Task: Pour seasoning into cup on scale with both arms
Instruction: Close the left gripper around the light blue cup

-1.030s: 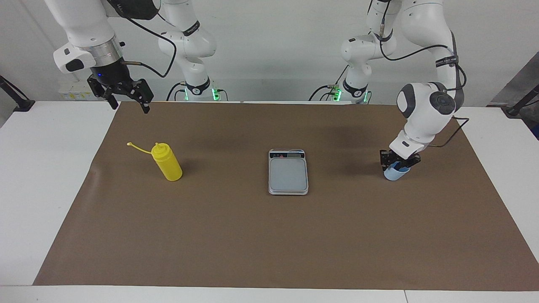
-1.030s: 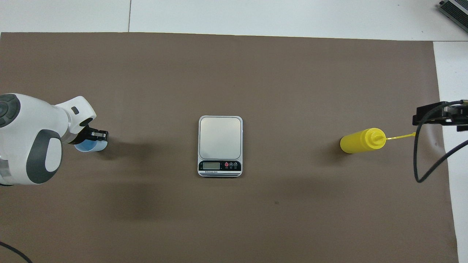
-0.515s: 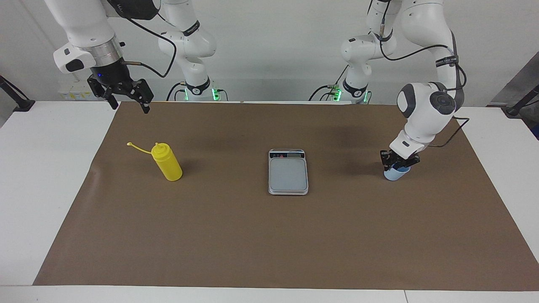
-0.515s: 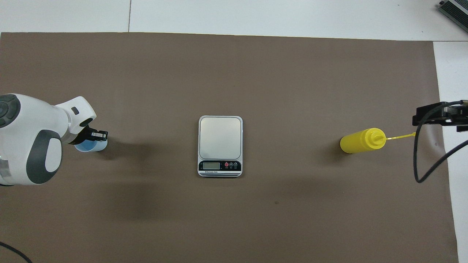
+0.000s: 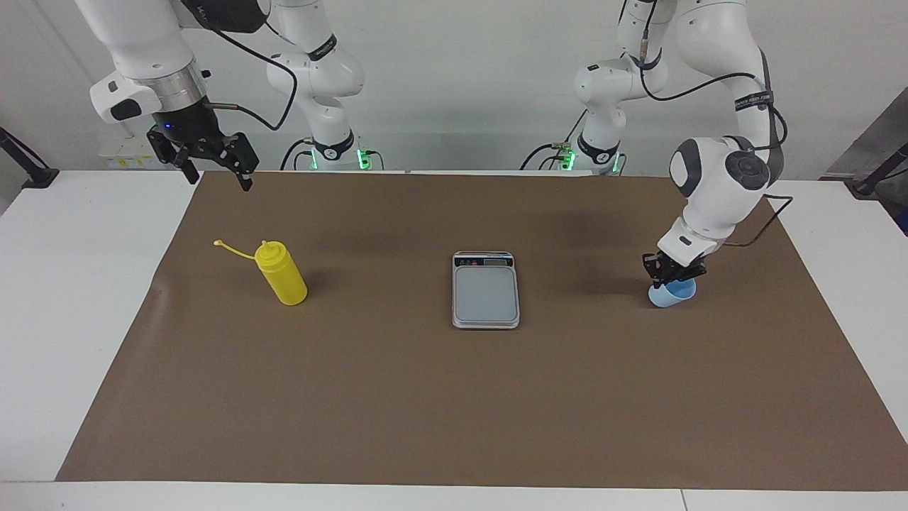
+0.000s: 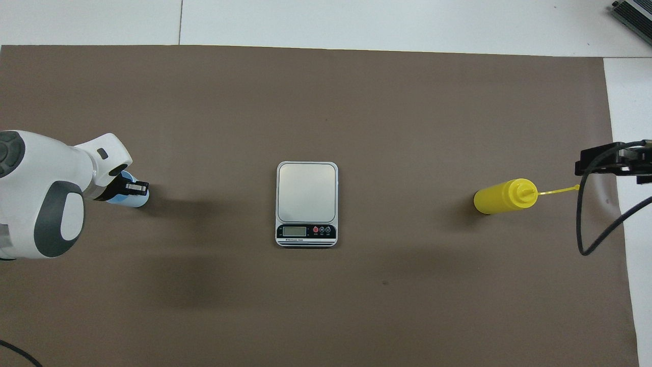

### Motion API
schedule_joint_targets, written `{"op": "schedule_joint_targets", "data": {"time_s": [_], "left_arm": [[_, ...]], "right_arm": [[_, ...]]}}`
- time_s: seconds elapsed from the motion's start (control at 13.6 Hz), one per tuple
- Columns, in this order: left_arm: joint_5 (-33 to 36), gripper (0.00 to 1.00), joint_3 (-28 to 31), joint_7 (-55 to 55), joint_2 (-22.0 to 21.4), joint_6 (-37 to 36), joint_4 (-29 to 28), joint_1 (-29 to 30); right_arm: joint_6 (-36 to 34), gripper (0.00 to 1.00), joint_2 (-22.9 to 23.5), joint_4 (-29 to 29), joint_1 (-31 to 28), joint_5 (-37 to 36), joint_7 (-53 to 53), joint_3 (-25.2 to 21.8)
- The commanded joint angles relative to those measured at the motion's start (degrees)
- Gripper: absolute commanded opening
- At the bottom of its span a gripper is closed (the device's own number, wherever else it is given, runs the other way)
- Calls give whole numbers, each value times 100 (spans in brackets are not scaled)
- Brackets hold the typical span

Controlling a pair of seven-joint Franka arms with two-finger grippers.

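**Left fingers clamped on the blue cup; bottle and scale stand free**

One white worktop point(image 5: 85, 298) carries one brown paper mat point(image 5: 454, 397) that covers most of it. Two white arms work here. The left arm point(image 5: 716, 191) bends down to the mat at its own end of the worktop; a dark band on its upper link bears small white lettering too fine to read. The right arm point(image 5: 149, 64) waits, raised.

One silver-grey scale point(image 5: 485, 289) lies at the middle of the mat, its display strip on the robots' side, with red and dark round buttons whose marks cannot be read. One yellow squeeze bottle point(image 5: 281, 272) stands upright toward the right arm's end, cap strap sticking out sideways.

The right gripper point(image 5: 213, 170) hangs over the mat's edge, fingers spread and holding nothing. The left gripper point(image 5: 671, 278) has its fingers closed on the rim of the one pale blue cup point(image 5: 672, 293), which tilts slightly, well apart from the scale.
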Motion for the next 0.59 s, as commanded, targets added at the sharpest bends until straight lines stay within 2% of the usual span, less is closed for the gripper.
{"op": "schedule_joint_targets", "data": {"time_s": [0.0, 0.15, 0.52], "left_arm": [[74, 4, -20, -23, -3, -236, 287, -56], [57, 4, -20, -180, 128, -544, 709, -222], [48, 4, -20, -1900, 304, -791, 1280, -1083]], "right_arm": [[24, 100, -137, -154, -55, 58, 37, 27], [24, 100, -137, -154, -55, 58, 37, 27], [24, 100, -137, -154, -55, 58, 37, 27]]}}
